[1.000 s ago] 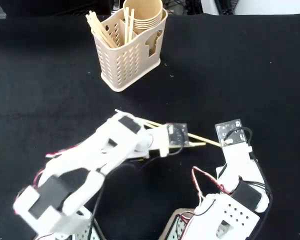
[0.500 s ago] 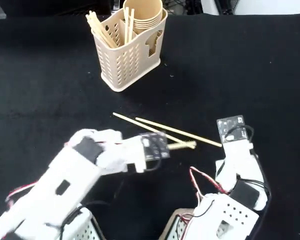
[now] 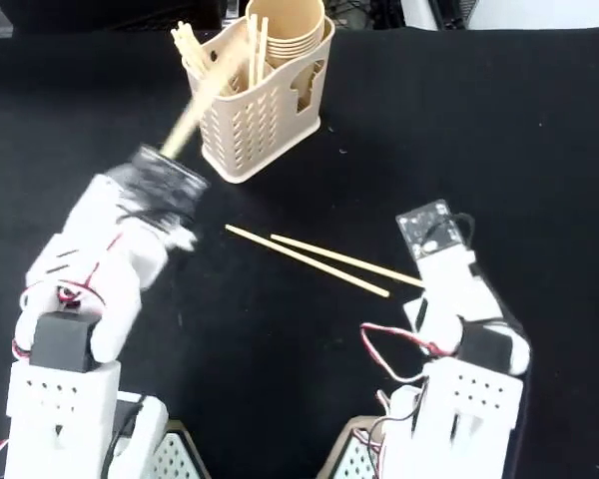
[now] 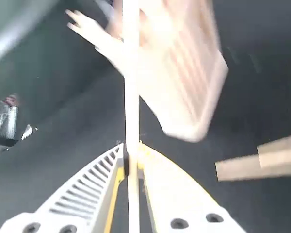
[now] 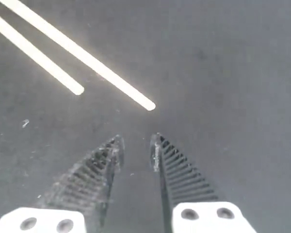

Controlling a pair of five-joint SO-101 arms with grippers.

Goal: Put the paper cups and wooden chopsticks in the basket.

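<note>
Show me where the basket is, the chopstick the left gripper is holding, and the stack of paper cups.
basket (image 3: pixel 260 125): high view, on its perforated front wall.
held chopstick (image 4: pixel 131 97): left wrist view, on the middle of its shaft.
paper cups (image 3: pixel 295 25): high view, on the stack's side wall.

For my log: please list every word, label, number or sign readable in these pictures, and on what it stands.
None can be read. The basket, the paper cups, the loose chopsticks and the black table carry no visible text.
</note>
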